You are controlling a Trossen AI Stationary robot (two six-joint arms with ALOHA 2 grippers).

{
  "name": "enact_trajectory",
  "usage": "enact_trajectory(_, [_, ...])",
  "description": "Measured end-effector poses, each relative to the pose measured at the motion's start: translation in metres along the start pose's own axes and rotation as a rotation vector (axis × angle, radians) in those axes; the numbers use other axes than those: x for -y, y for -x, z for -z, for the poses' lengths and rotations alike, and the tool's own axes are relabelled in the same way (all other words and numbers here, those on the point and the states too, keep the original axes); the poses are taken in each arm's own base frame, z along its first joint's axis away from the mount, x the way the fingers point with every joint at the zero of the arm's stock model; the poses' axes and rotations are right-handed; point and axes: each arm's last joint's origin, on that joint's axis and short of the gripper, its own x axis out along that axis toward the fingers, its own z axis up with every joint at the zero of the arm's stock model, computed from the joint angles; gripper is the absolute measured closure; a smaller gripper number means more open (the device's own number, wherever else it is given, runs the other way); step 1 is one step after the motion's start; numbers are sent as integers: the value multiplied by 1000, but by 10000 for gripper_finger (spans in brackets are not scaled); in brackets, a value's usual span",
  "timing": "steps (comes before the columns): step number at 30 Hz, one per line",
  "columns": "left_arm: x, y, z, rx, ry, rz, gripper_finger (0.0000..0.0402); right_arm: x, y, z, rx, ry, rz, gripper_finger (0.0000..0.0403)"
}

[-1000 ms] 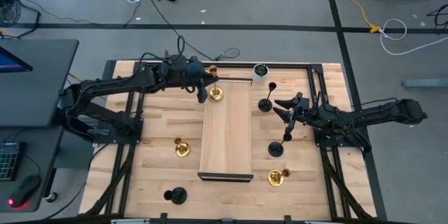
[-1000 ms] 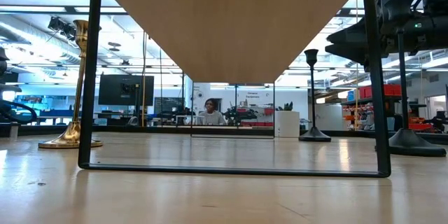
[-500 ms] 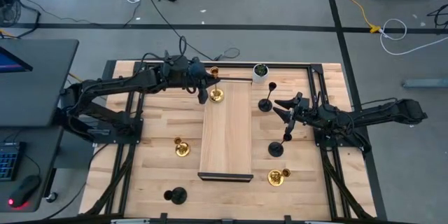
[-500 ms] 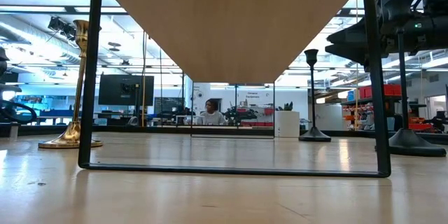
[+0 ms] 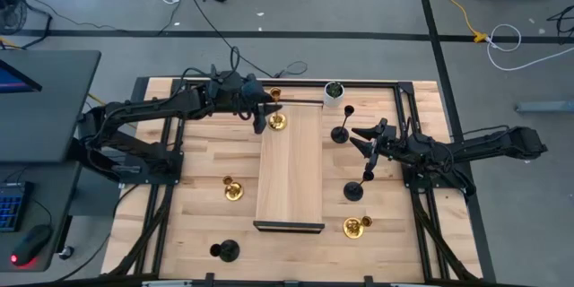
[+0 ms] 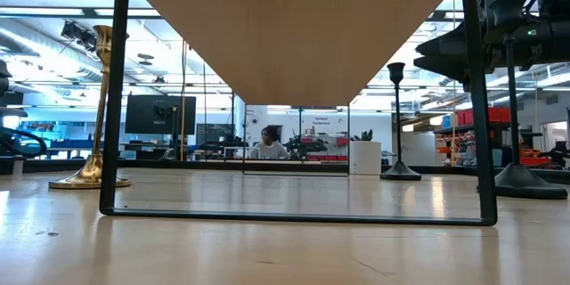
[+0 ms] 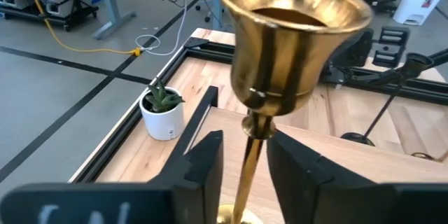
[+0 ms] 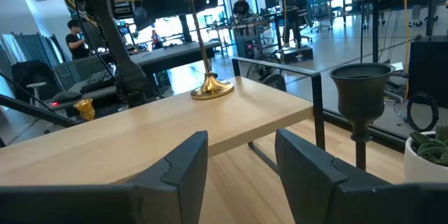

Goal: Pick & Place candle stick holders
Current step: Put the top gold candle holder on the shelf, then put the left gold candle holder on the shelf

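A gold candle stick holder (image 5: 277,121) stands upright, base on the far left corner of the raised wooden shelf (image 5: 291,170). My left gripper (image 7: 245,161) is open, with a finger on each side of the holder's thin stem (image 7: 253,150) below the cup; gaps show on both sides. My right gripper (image 5: 366,141) hangs open to the right of the shelf with nothing between its fingers (image 8: 241,175). It is between two black holders, one farther (image 5: 340,132) and one nearer (image 5: 355,190), both standing on the table.
Two more gold holders (image 5: 233,190) (image 5: 356,226) and a black one (image 5: 224,251) stand on the table near the shelf's front half. A small white pot with a plant (image 5: 334,91) sits at the far edge. The shelf's black legs (image 6: 111,98) frame the low view.
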Motion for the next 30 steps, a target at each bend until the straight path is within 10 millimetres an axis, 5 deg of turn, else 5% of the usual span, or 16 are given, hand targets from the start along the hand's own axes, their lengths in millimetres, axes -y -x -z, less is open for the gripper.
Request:
enact_trajectory(11, [2, 18, -9, 31, -52, 16, 209, 0, 0, 0, 0, 0, 0, 234])
enact_trajectory(21, [6, 64, -8, -76, -78, 13, 210, 0, 0, 0, -1, 0, 0, 234])
enact_trajectory(30, [22, 105, 13, -290, -70, 89, 211, 0, 0, 0, 0, 0, 0, 234])
